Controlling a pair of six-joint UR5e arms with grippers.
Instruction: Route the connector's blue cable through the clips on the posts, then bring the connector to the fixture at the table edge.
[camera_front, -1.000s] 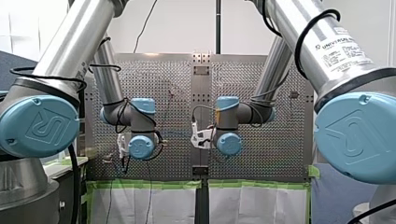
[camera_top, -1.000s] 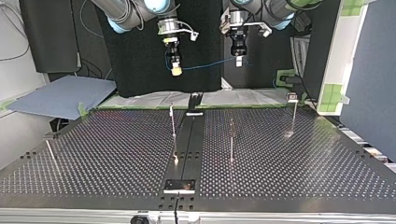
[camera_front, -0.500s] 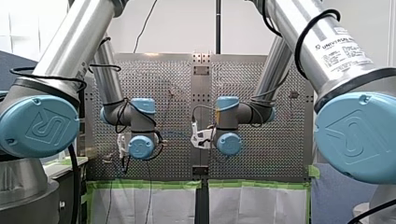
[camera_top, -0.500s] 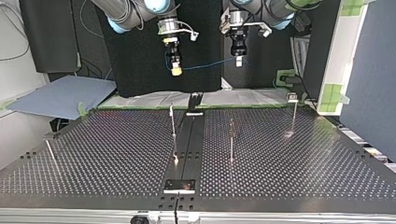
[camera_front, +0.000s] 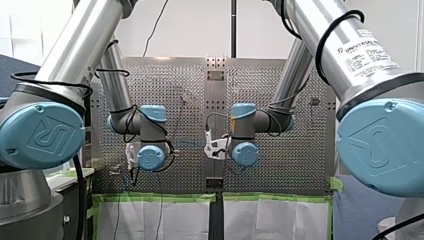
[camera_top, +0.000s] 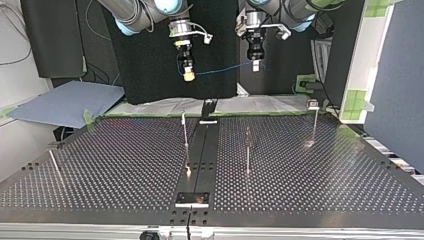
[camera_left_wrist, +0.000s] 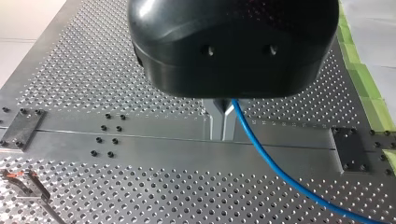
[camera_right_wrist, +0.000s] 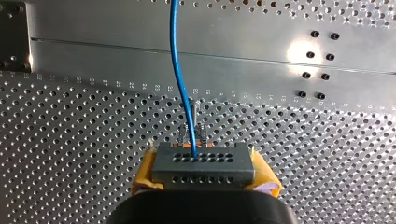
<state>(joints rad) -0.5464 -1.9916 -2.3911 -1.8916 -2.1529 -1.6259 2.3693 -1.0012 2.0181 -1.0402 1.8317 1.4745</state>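
In the right wrist view a grey connector (camera_right_wrist: 203, 163) with rows of small holes sits between yellow pads (camera_right_wrist: 145, 170), my right gripper (camera_right_wrist: 204, 181) shut on it. The blue cable (camera_right_wrist: 178, 74) leaves the connector and runs ahead over the table. In the left wrist view my left gripper (camera_left_wrist: 223, 123) has its metal fingers shut on the blue cable (camera_left_wrist: 280, 175), which trails off to one side. In the top view both grippers hang high behind the table's far edge: right gripper (camera_top: 188, 75) at left, left gripper (camera_top: 255, 65) at right, the cable (camera_top: 225, 68) strung between them.
Thin posts stand on the perforated table (camera_top: 125, 170): one (camera_top: 185, 131) left of the centre rail, one (camera_top: 247, 147) right of it, one (camera_top: 315, 122) far right, one (camera_top: 53, 164) far left. A black fixture plate (camera_top: 192, 198) lies at the near edge, another (camera_top: 208, 109) at the far edge.
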